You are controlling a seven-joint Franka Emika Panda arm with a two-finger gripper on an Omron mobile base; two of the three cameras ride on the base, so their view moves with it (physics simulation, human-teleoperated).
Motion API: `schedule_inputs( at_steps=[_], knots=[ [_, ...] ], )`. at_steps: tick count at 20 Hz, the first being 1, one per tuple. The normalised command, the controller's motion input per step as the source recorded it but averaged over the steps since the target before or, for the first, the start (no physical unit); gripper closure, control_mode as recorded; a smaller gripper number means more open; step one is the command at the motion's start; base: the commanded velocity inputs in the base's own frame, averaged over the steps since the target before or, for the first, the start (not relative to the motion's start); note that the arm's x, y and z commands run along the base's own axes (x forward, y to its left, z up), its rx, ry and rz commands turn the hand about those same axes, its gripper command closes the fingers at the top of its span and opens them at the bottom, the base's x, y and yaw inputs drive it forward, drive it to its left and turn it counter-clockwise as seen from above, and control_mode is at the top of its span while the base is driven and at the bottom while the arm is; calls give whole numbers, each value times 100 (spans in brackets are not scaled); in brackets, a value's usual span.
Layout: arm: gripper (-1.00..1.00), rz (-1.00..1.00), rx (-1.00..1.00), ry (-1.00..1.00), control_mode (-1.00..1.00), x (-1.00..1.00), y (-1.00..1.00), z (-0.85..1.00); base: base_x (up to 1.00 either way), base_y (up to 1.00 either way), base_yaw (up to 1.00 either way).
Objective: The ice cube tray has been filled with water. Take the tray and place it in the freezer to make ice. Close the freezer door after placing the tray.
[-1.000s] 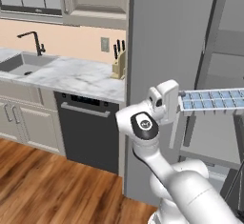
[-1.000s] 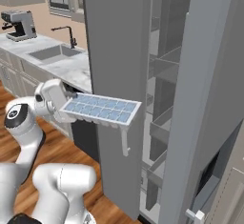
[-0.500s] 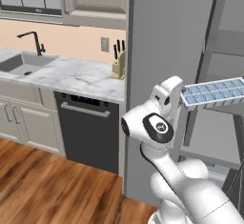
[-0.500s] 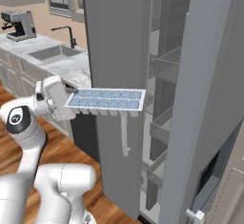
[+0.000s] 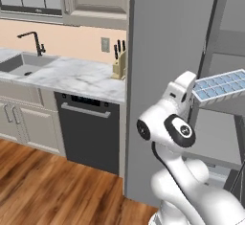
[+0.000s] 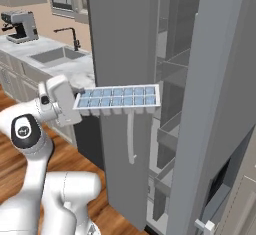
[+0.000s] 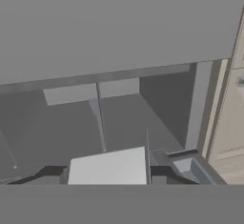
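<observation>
Ice cube tray (image 6: 118, 98) juts level from our pincer (image 6: 76, 102), clamped by one short end; its far end reaches ahead towards the freezer (image 6: 172, 104) opening. We see the arm folded low, with the wrist raised and the hand pointing forward at shelf height. Since half a second ago the tray has travelled further ahead (its tip now overlaps the shelves (image 5: 225, 104)) and sits a touch higher. Water (image 5: 219, 84) shows as glossy blue squares in both rows of cells. Beyond the pincer's right side stands the freezer door (image 6: 212, 129), swung open.
</observation>
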Motion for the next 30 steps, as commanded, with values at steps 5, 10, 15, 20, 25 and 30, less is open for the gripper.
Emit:
schedule_inputs(
  at_steps=[5, 10, 15, 20, 25, 30],
  knots=[
    [100, 9, 0, 8, -100, -4, -15, 32, 0, 0, 0],
    [100, 13, 0, 9, -100, 0, -17, 33, 0, 0, 0],
    [100, 16, 0, 4, -100, 0, -23, 29, 0, 0, 0],
    [100, 15, 0, 4, -100, 0, -24, 24, 0, 0, 0],
    [100, 12, 0, 6, -100, 0, -22, 20, 0, 0, 0],
    [100, 3, 0, 4, -100, 0, -29, 15, 0, 0, 0]
  ],
)
